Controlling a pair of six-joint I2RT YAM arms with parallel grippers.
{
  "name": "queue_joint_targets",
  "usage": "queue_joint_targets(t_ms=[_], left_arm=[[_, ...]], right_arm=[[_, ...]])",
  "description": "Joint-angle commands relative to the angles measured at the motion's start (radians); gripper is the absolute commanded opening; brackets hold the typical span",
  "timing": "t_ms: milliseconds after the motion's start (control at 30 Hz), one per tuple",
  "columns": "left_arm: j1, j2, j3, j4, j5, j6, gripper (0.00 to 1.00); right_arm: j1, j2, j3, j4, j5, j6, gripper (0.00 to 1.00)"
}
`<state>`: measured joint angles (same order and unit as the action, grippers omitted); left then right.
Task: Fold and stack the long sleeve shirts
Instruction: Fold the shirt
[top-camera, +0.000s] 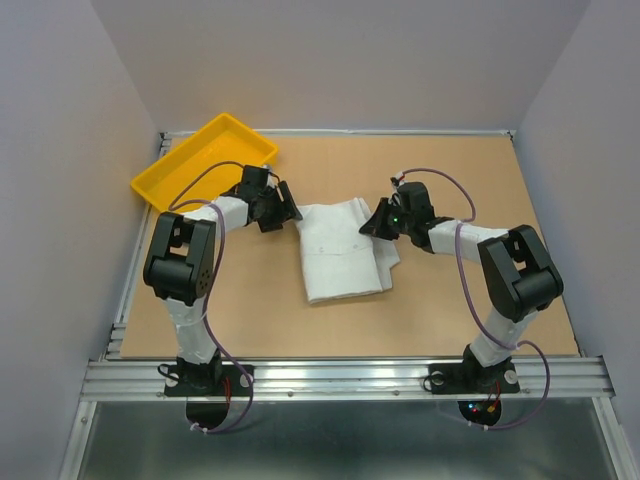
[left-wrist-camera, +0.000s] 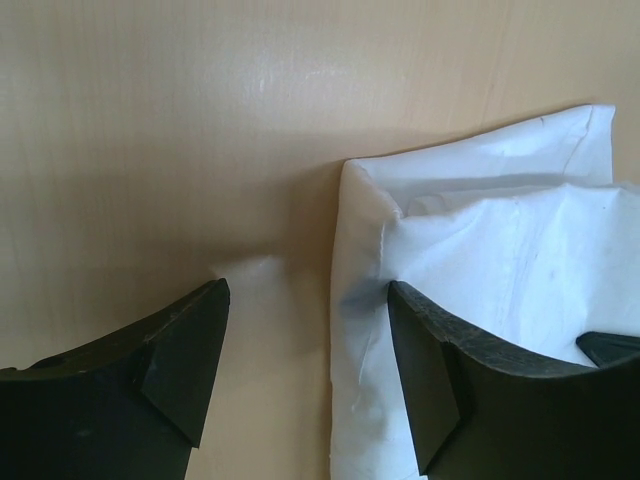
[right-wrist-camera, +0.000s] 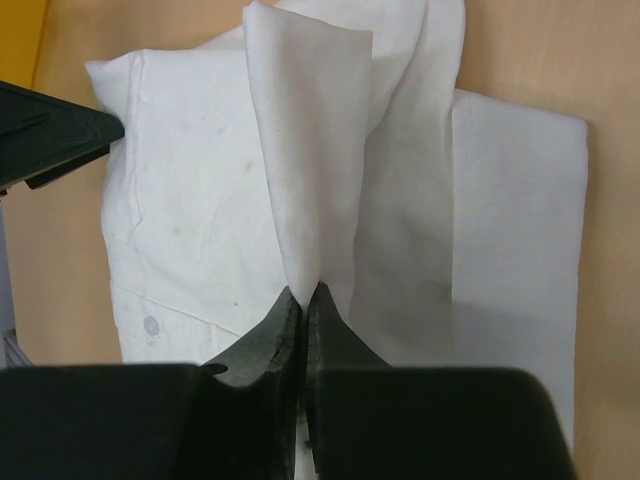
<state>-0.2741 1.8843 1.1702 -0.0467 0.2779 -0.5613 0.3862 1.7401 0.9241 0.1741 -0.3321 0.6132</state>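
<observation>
- Shirt (top-camera: 340, 255): white, folded into a rough rectangle, lying flat on the table (top-camera: 450, 310) at mid-width, between the two arms. Its right edge shows layered folds sticking out.
- Left gripper (top-camera: 285, 212): at the shirt's far left corner. In the left wrist view its jaws are spread wide (left-wrist-camera: 305, 300), one finger (left-wrist-camera: 190, 350) over bare wood, the other (left-wrist-camera: 430, 360) over the cloth (left-wrist-camera: 500, 260), so they straddle the shirt's edge. Nothing is held. Whether the fingers touch the cloth cannot be told.
- Right gripper (top-camera: 375, 222): at the shirt's right edge, about a third of the way down from the far corner. In the right wrist view the jaws are pressed together (right-wrist-camera: 303, 295) on a flap of the shirt (right-wrist-camera: 200, 200), which stands up from the pinch in a raised fold.
- Tray (top-camera: 200, 160): yellow, at the far left corner of the table, set at a slant to the edges, just behind the left gripper and clear of the shirt.
- Both grippers face each other across the shirt; the left finger shows at the edge of the right wrist view (right-wrist-camera: 50, 140).
- Purple cables (top-camera: 440, 180) loop above each forearm.
</observation>
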Motion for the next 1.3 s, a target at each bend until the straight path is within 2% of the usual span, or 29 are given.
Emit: queue_joint_targets(t_ms=[0, 333, 567, 633, 833, 1000, 1067, 1100, 1233, 1267], left_arm=[[-0.004, -0.094, -0.026, 0.018, -0.026, 0.006, 0.76], [-0.014, -0.166, -0.092, 0.015, -0.011, 0.037, 0.72], [-0.065, -0.208, -0.092, 0.008, 0.010, 0.064, 0.66], [-0.082, -0.205, -0.057, 0.007, 0.017, 0.077, 0.60], [-0.083, -0.123, 0.147, -0.054, -0.023, 0.119, 0.59], [-0.083, -0.025, 0.328, -0.064, 0.000, 0.167, 0.56], [-0.083, 0.038, 0.377, -0.070, 0.026, 0.196, 0.46], [-0.083, 0.083, 0.422, -0.070, 0.035, 0.204, 0.37], [-0.086, 0.185, 0.505, -0.076, 0.046, 0.230, 0.23], [-0.088, 0.202, 0.522, -0.087, 0.056, 0.247, 0.17]], right_arm=[[-0.009, -0.005, 0.062, -0.018, 0.027, -0.052, 0.01], [-0.026, 0.068, 0.110, -0.076, 0.059, -0.167, 0.05], [-0.026, 0.070, 0.163, -0.110, 0.053, -0.225, 0.06], [-0.024, 0.076, 0.174, -0.117, 0.044, -0.234, 0.06], [-0.026, 0.064, 0.196, -0.128, 0.005, -0.256, 0.06], [-0.026, 0.075, 0.216, -0.139, -0.002, -0.271, 0.06], [-0.027, 0.087, 0.222, -0.139, -0.008, -0.279, 0.06], [-0.026, 0.090, 0.223, -0.142, -0.012, -0.279, 0.06], [-0.026, 0.099, 0.228, -0.143, -0.010, -0.294, 0.06], [-0.026, 0.101, 0.231, -0.145, -0.010, -0.300, 0.06]])
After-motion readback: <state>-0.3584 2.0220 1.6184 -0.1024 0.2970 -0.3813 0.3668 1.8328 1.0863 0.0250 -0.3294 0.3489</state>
